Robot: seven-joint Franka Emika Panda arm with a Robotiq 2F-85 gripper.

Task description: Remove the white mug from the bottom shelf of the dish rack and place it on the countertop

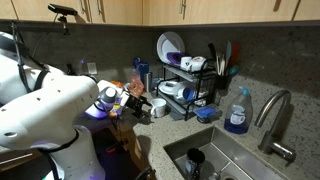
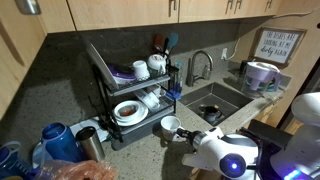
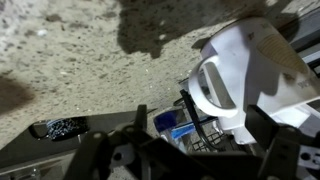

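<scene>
Open fingers are beside the white mug (image 2: 170, 124), clear of the dish rack (image 2: 98, 63) and low over the counter (image 2: 140, 152).

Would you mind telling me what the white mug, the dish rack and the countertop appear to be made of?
The white mug looks like glazed ceramic, with a smooth, glossy white surface and soft highlights. The dish rack appears to be dark coated metal wire, judging by its thin black bars. The countertop seems to be polished granite or similar stone, speckled grey-brown, though laminate cannot be ruled out.
</scene>
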